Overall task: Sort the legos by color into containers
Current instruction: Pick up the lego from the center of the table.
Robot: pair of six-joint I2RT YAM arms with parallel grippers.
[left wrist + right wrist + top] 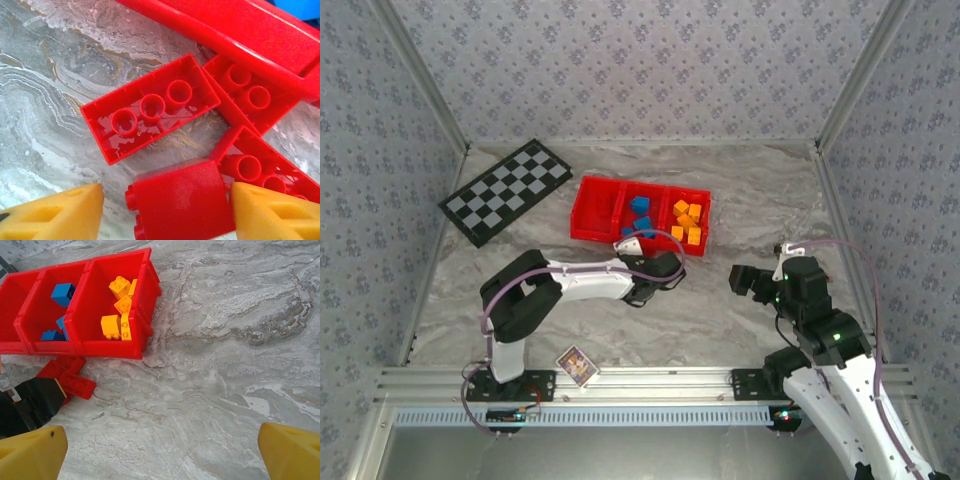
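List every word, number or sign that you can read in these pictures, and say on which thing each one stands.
No text can be read.
Small printed card: print too small and blurred to read.
Black-and-white checkered board: squares, no writing visible.
Red plastic bricks: no lettering visible.

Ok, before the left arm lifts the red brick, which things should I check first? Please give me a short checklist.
1. Red brick lies between the fingers of the left gripper: ok.
2. Both fingers touch it: not ok, a gap shows beside one finger.
3. Neighbouring red bricks clear of the grip: cannot tell, one lies close to the other finger.
4. Tray's left compartment free of other colours: ok.
5. Right gripper open, away from the tray: ok.
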